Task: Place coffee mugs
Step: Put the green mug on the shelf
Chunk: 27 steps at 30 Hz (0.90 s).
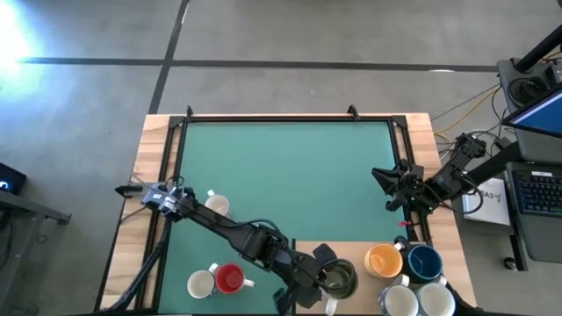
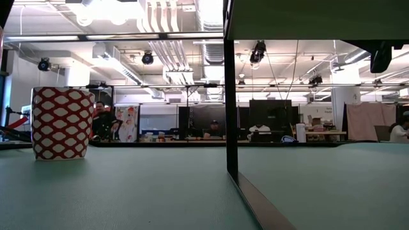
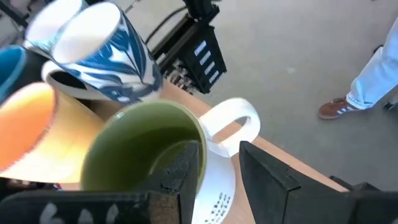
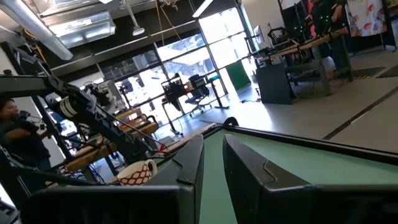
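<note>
Working gripper: the left gripper is at the near edge of the surface, right at the olive-lined mug.
Jaw state: in the left wrist view one finger sits inside the green bowl against the wall and the other outside it, so the gripper straddles the rim of the olive-lined mug; the fingers stand apart at wall width, and I cannot tell whether they press the wall or have just let go.
Key relation: the mug is directly under and ahead of the left gripper, upright, mouth up, with its white handle pointing away from the fingers toward the surface's near edge.
Neighbours: the orange mug and dark blue mug stand just beside it on the right, with two white mugs near them, so any sideways move toward that side risks a knock.
Other mugs: a red mug and a white mug sit together at the near left; a red-patterned mug stands alone farther in.
Nearer arm: the left, clearly; the right gripper waits well apart over the right side, fingers nearly together and holding nothing.
Judgement: a straight lift or release suits this hold better than a slide.
</note>
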Motion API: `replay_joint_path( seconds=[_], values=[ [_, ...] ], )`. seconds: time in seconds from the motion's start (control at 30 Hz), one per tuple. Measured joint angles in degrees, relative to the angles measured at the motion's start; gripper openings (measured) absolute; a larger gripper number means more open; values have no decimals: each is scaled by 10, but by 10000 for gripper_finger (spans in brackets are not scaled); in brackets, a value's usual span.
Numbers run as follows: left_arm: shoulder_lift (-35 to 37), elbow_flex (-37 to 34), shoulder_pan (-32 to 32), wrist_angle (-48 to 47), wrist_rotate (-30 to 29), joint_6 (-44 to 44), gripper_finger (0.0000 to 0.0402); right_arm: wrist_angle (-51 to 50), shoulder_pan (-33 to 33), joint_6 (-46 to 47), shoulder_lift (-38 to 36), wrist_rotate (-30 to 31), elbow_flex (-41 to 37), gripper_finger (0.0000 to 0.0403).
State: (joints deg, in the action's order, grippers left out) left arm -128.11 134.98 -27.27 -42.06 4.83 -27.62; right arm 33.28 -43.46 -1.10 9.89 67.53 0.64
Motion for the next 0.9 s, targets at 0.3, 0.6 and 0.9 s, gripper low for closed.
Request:
replay_joint_path(
  seconds=[0.3, 0.6, 0.9],
  values=[
    [8, -2, 5, -25, -40, -63, 101, 0, 0, 0, 0, 0, 0, 50],
    [6, -9, 17, -41, -43, -83, 101, 0, 0, 0, 0, 0, 0, 50],
    [2, -10, 22, -41, -43, -90, 100, 0, 0, 0, 0, 0, 0, 50]
  ],
)
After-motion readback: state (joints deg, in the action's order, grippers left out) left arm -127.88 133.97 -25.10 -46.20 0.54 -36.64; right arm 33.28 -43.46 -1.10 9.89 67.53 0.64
